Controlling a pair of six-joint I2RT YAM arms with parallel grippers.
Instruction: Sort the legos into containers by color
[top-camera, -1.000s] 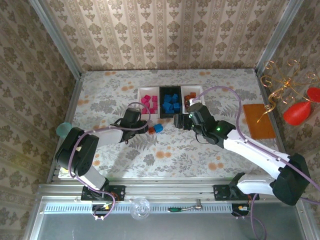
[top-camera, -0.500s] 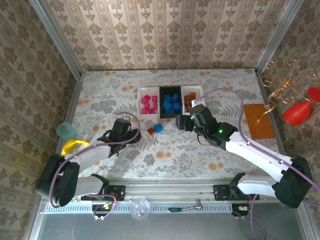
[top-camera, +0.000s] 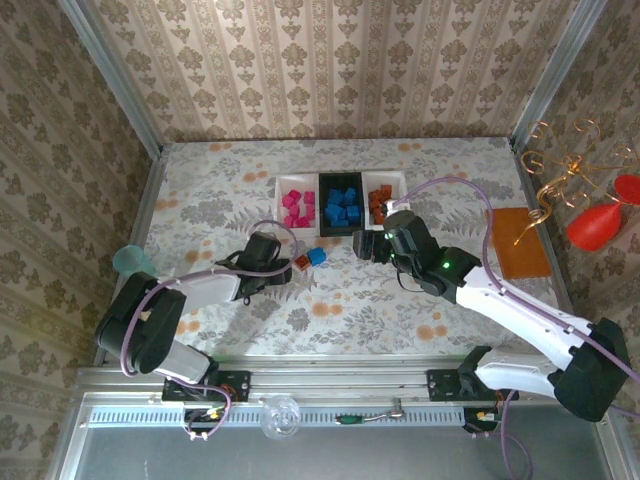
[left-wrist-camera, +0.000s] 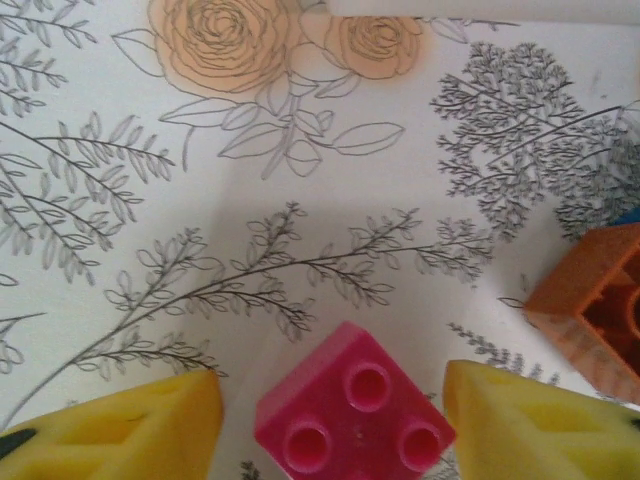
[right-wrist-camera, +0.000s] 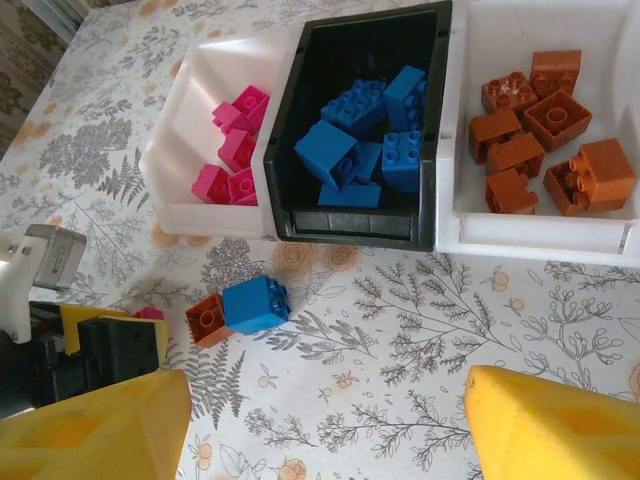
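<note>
**A:** What takes up the most room?

**B:** The table (top-camera: 400, 310), under a flowered cloth. At its far middle three trays stand in a row. The left white tray (right-wrist-camera: 200, 215) holds pink bricks (right-wrist-camera: 232, 150), the black tray (right-wrist-camera: 350, 225) holds blue bricks (right-wrist-camera: 365, 135), and the right white tray (right-wrist-camera: 540, 240) holds orange-brown bricks (right-wrist-camera: 540, 130). The right white tray's far end runs off the top of the right wrist view. The bricks overlap, so I can't count them.

**A:** And the hands?

**B:** The right gripper (top-camera: 360, 245) hangs just in front of the trays, its fingers spread wide with nothing between them. The left gripper (top-camera: 285, 268) is low over the cloth, fingers apart on either side of a loose pink brick (left-wrist-camera: 350, 415). One side shows a clear gap. On the other side I can't tell whether the finger touches. The brick's near edge is cut off at the bottom of the left wrist view.

**A:** Anything else loose?

**B:** A loose orange-brown brick (left-wrist-camera: 595, 310), half cut off by the frame, lies just beside that gripper. A loose blue brick (right-wrist-camera: 255, 303) touches it. Both lie on the cloth in front of the trays. From above, the gripper hides the loose pink brick.
</note>
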